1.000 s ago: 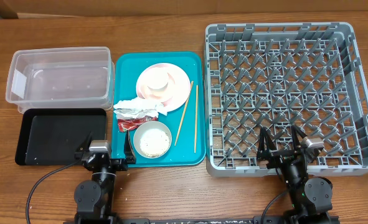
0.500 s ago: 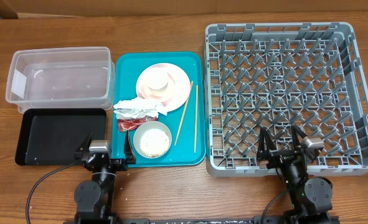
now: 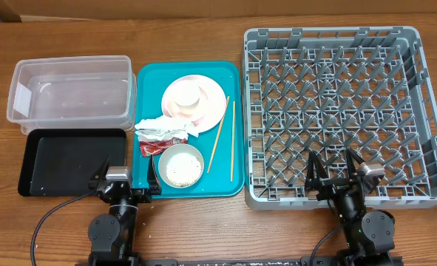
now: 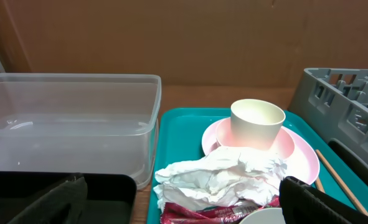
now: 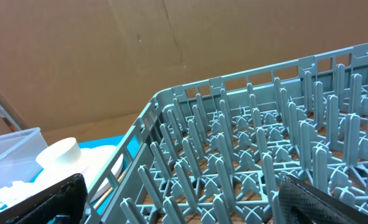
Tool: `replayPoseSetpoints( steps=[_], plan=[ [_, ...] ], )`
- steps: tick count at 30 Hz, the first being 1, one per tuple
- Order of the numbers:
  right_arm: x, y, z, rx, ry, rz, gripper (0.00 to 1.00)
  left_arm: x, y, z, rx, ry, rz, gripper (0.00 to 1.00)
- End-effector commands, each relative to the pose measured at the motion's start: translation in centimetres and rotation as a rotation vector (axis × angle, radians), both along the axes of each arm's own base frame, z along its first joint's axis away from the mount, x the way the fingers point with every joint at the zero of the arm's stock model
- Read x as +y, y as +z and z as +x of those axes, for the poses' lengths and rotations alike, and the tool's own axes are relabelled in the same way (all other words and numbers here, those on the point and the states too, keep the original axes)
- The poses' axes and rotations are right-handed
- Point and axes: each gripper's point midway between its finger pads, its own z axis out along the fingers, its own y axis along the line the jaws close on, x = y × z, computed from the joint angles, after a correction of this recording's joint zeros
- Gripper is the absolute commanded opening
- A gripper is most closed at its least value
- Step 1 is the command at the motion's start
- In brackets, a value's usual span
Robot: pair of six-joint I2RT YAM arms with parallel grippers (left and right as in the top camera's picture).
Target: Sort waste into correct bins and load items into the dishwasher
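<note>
**A:** Where is the waste?

**B:** On the teal serving tray (image 3: 150, 89), which lies left of the middle of the wooden worktop (image 3: 225, 229), close to its near edge. The crumpled white-and-red wrapper (image 3: 163, 133) sits by the tray's left edge and touches the pale pink plate (image 3: 212, 112) behind it. The rice grains (image 3: 178, 171) lie in the grey-green bowl (image 3: 200, 171) at the middle of the tray's near edge.

**A:** And the other dishes?

**B:** A small white cup (image 3: 194, 96) stands upright on the plate, at the tray's far end. The two wooden chopsticks (image 3: 218, 134) lie along the tray's right side. One slants up to the plate's rim and the other runs straight beside the tray's edge.

**A:** And the bins?

**B:** The clear plastic tub (image 3: 69, 90) is near the worktop's left edge, toward the far side. The black tray (image 3: 72, 161) lies just in front of it. Whether the two touch, I cannot tell.

**A:** The rack?

**B:** The grey dish rack (image 3: 329, 34) fills the worktop's right side, just beside the teal tray.

**A:** The tools?

**B:** Both are by the near edge. The left tool (image 3: 126, 179) hangs where the black tray meets the teal one, fingers spread wide and gripping nothing. The right tool (image 3: 332, 166) hangs over the rack's near rim, equally wide and holding nothing.
</note>
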Motion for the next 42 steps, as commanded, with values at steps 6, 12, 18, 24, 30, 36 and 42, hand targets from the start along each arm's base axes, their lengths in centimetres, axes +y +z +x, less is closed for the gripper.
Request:
replayPoseSetpoints(
  steps=[6,12,18,24,30,36,42],
  plan=[
    [-0.1,-0.1,0.0,-0.007,-0.002,-0.002,1.0,-0.3,0.0,0.0,-0.007,-0.017,0.018,1.0],
    [-0.1,-0.1,0.0,-0.007,-0.002,-0.002,1.0,-0.4,0.0,0.0,-0.006,-0.021,0.017,1.0],
    [-0.1,-0.1,0.0,-0.007,-0.002,-0.002,1.0,-0.4,0.1,0.0,-0.008,-0.021,0.017,1.0],
    [-0.1,-0.1,0.0,-0.007,-0.002,-0.002,1.0,-0.4,0.1,0.0,-0.009,-0.021,0.018,1.0],
    [-0.1,-0.1,0.0,-0.007,-0.002,-0.002,1.0,-1.1,0.3,-0.1,-0.014,-0.059,-0.013,1.0],
    [-0.1,-0.1,0.0,-0.007,-0.002,-0.002,1.0,-2.3,3.3,-0.6,-0.059,-0.129,-0.073,1.0],
    [-0.1,-0.1,0.0,-0.007,-0.002,-0.002,1.0,-2.2,8.4,-2.3,-0.07,-0.128,-0.072,1.0]
  ],
)
